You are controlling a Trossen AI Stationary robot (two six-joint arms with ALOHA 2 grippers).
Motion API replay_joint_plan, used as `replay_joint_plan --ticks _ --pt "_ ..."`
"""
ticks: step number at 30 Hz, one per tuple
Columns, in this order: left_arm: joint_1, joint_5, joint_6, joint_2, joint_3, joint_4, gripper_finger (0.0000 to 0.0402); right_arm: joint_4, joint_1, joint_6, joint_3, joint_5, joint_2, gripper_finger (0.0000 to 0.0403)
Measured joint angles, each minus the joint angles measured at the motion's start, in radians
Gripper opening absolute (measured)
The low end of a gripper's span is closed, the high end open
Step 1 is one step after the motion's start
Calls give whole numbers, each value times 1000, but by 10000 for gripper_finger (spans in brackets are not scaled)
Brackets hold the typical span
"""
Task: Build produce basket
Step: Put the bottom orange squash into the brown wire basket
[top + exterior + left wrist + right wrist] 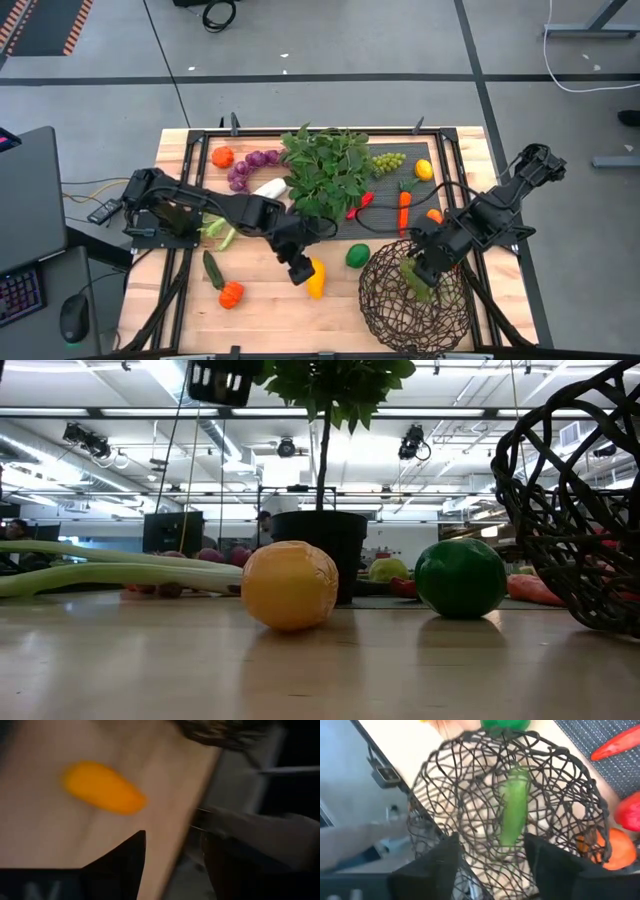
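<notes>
So the right gripper [424, 272] is parked over the wire basket [385, 305] at roughly 5 o'clock on the desk [260, 320], fingers spread, and a cucumber [514, 806] is just falling into the basket with nothing pinching it. Looks dropped off fine.

The left gripper [300, 272] is hovering near desk centre, just at the 9 o'clock side of the yellow pepper [316, 279], fingers spread and empty. Here's my worry: the pepper is free on bare wood, so a slightly off-centre close could squirt it away, maybe toward the lime [357, 255] or off the near edge.

Also, the basket is light, open wire. If the right arm catches a strand while pulling up, it could drag or tip the thing. Both arms heading for the basket at once could bump too.
</notes>
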Motion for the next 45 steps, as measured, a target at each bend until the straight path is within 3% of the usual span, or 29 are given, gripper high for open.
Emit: replay_joint_plan --ticks 4,8,15,19,24,29,38,45 --pt "-57 -161 22 0 -4 -100 188 7 18 90 0 9 1 293" --pt "-102 -226 22 0 -4 -162 189 8 33 172 0 10 1 327" --pt "-168 -328 37 0 -4 -436 208 60 42 225 0 24 21 327" --pt "-234 -408 37 0 -4 -470 217 92 41 226 0 59 49 320" --pt "-327 -416 -24 0 -4 -468 214 123 53 189 0 37 82 318" --pt "-385 -417 -186 -4 -4 -469 205 117 81 107 0 35 94 318" --pt "-468 -295 -593 -6 -4 -467 188 153 183 -30 0 123 83 317" --pt "-561 -283 -804 -6 -5 -305 179 211 257 -145 0 256 83 317"
